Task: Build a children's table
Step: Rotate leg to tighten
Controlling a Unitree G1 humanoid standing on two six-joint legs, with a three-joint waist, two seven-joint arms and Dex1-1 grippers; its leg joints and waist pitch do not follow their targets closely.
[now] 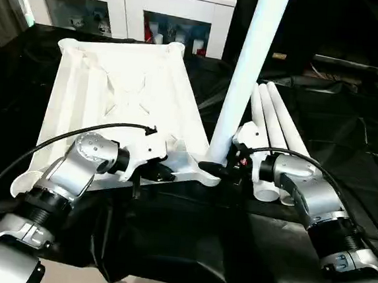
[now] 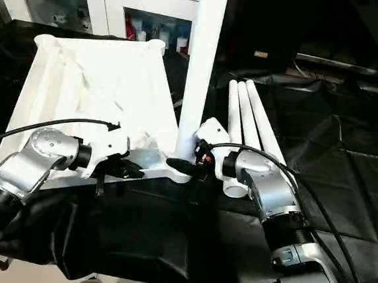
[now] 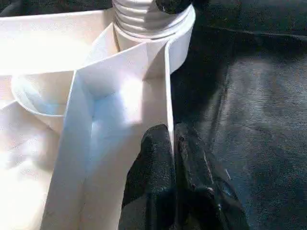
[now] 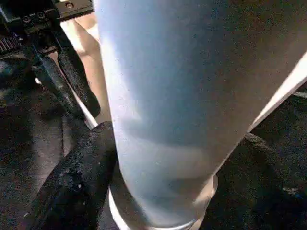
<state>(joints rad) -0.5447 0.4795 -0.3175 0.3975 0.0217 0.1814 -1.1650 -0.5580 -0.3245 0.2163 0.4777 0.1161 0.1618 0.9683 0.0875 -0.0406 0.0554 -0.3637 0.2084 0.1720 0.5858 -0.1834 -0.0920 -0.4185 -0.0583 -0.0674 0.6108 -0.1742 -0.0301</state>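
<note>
At near corner socket (image 3: 148, 24): my right hand (image 1: 221, 169) grasps upright leg (image 1: 248, 74), seating it; my left hand (image 3: 170, 158) clenched on tabletop (image 1: 124, 89) rim, steadying.

White ribbed tabletop (image 1: 114, 88) and white legs (image 1: 277, 123) on black cloth (image 1: 349, 129).

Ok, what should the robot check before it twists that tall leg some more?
1. Left gripper pinches the tabletop rim: ok.
2. Right gripper fingers sit on both sides of the upright leg: ok.
3. Leg's base stands in the corner socket: ok.
4. Leg screwed fully home: cannot tell; thread rings show.
5. Three spare legs lie beside the tabletop, within reach: ok.
</note>
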